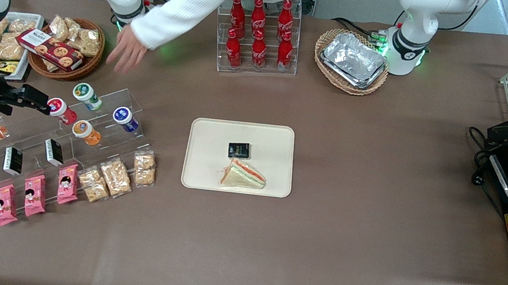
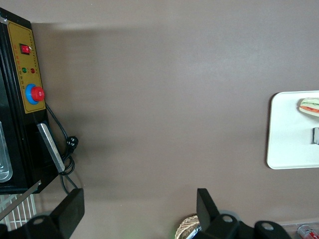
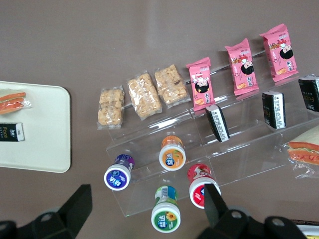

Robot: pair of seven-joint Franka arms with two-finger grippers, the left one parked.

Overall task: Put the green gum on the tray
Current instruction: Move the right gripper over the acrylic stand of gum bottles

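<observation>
The green gum [image 1: 87, 95], a white-and-green canister with a green-rimmed white lid, lies on the top step of a clear acrylic stand [image 1: 102, 142]. In the right wrist view the green gum [image 3: 165, 215] shows between my two spread fingers. My right gripper [image 1: 19, 101] is open and empty, hovering over the stand's end toward the working arm, close to the red-lidded canister [image 1: 61, 110]; it also shows in the right wrist view [image 3: 147, 206]. The cream-beige tray [image 1: 203, 170] lies mid-table and shows in the right wrist view [image 3: 45, 144] and in the left wrist view [image 2: 289, 144].
On the tray lie a wrapped sandwich [image 1: 243, 175] and a black packet [image 1: 238, 150]. Orange-lidded [image 1: 86, 131] and blue-lidded [image 1: 125, 119] canisters share the stand with snack packs. A person's hand [image 1: 126, 52] reaches over the table near a wicker snack basket [image 1: 62, 51]. A cola rack [image 1: 258, 35] stands farther back.
</observation>
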